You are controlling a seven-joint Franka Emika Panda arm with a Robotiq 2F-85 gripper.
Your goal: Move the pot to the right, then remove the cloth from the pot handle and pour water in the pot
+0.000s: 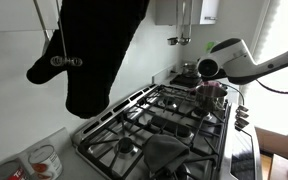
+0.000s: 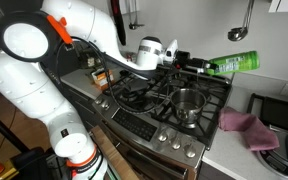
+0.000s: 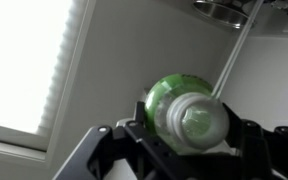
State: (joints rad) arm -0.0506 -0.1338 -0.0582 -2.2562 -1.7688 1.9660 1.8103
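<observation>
A small steel pot [image 2: 187, 103] stands on a burner of the gas stove [image 2: 149, 118]; it also shows at the far end of the stove in an exterior view [image 1: 211, 92]. No cloth shows on its handle. A pink cloth [image 2: 246, 127] lies on the counter beside the stove. My gripper [image 2: 182, 62] is shut on a green plastic bottle [image 2: 229, 63] and holds it roughly level, above and behind the pot. In the wrist view the bottle [image 3: 184, 108] fills the space between the fingers [image 3: 184, 128].
A dark oven mitt [image 1: 99, 50] hangs close to the camera. A dark grey cloth [image 1: 164, 152] lies on the near stove grate. A metal ladle [image 2: 239, 32] hangs on the wall. Cans [image 2: 99, 72] stand close to the camera.
</observation>
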